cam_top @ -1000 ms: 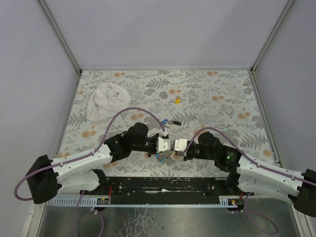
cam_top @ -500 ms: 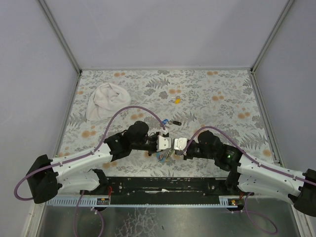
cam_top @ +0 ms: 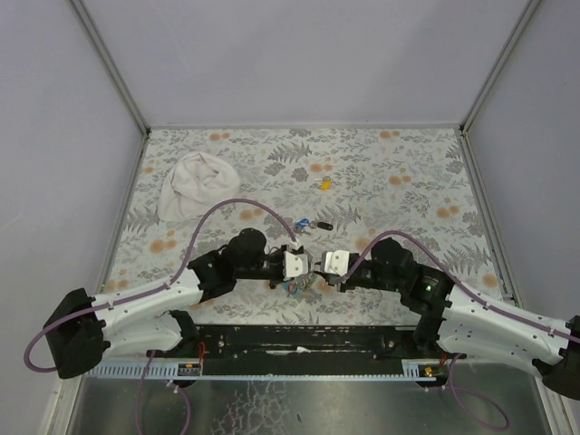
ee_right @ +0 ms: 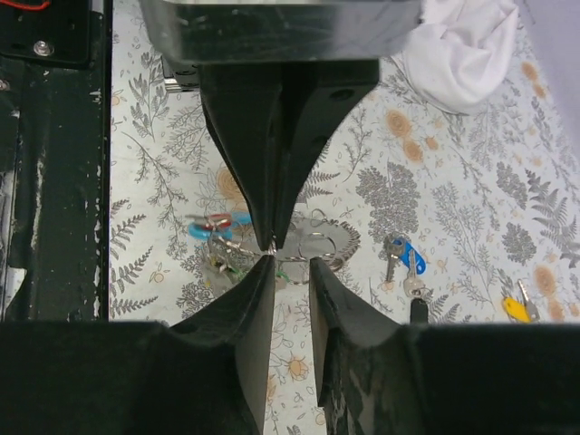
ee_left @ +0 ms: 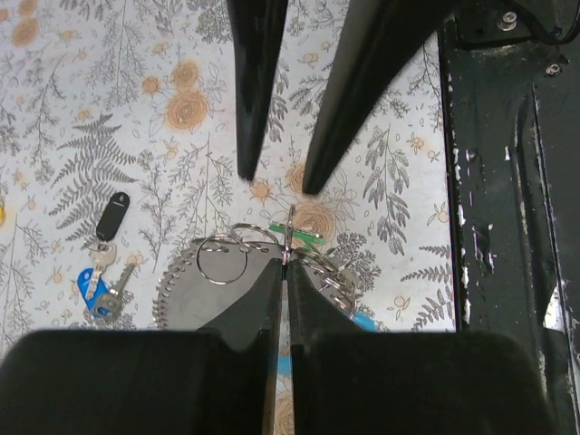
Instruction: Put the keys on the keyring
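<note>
Pinches the keyring [ee_left: 195,294] in the left gripper [ee_left: 285,265], holds the right gripper [ee_right: 290,265] narrowly spread, tips just beside.

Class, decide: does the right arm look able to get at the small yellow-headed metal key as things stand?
Probably yes. The yellow-headed key lies uncovered on the floral table, beyond the right gripper, whose fingers are open and empty. Nothing tall stands between; the arm would need to stretch forward.
</note>
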`<act>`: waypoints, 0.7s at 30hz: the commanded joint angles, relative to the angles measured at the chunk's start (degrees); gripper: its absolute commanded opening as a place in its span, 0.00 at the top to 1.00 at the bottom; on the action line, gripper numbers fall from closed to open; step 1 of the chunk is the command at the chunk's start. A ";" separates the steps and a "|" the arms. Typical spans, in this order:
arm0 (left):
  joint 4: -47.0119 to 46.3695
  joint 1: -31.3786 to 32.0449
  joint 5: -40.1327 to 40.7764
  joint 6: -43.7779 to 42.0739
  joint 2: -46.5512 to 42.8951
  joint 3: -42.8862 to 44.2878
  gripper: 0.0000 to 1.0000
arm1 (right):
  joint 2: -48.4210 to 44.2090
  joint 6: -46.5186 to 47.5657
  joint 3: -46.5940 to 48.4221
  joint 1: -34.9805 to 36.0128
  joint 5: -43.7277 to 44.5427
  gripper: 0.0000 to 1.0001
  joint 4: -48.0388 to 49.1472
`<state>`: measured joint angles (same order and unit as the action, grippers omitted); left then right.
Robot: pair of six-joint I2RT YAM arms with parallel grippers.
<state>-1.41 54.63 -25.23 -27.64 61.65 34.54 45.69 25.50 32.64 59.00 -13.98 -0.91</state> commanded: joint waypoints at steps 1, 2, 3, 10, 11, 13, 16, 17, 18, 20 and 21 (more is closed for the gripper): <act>-7.57 -2.08 -2.47 1.65 -3.04 -2.71 1.00 | -2.97 -0.51 0.75 0.60 3.21 0.72 1.05; -8.24 -2.58 -3.10 1.97 -3.69 -3.30 1.00 | -3.49 -0.40 -0.08 0.59 3.67 0.73 1.45; -8.86 -2.98 -3.76 2.21 -4.25 -3.79 1.00 | -4.00 -0.27 -0.87 0.60 4.13 0.73 2.08; -11.08 -5.03 -7.33 3.41 -5.13 -4.94 1.00 | -1.63 0.33 -2.97 0.59 2.65 0.73 4.63; -11.07 -5.13 -7.75 3.38 -5.13 -4.93 1.00 | -0.44 0.52 -3.01 0.61 2.64 0.73 5.14; -11.07 -5.08 -8.00 3.43 -5.43 -5.05 1.00 | 1.48 0.86 -3.03 0.59 2.34 0.73 6.29; -11.07 -5.15 -8.17 3.36 -6.04 -5.23 1.00 | 2.86 1.15 -3.47 0.59 2.24 0.74 8.18; -11.07 -5.09 -8.23 3.32 -6.16 -5.32 1.00 | 2.86 1.18 -3.79 0.59 2.43 0.74 9.06; -11.07 -5.12 -8.34 3.26 -6.18 -5.36 1.00 | 2.71 1.10 -4.11 0.61 2.72 0.74 9.75; -11.07 -5.15 -8.53 3.20 -6.04 -5.30 1.00 | 2.23 1.19 -4.59 0.64 2.98 0.75 10.40; -11.00 -5.10 -8.66 3.18 -5.94 -5.20 1.00 | 2.13 1.22 -4.67 0.59 2.95 0.75 10.54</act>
<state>-6.87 49.76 -32.10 -24.86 56.58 29.71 48.84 26.00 28.29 59.11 -11.49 4.03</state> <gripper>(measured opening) 0.008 0.258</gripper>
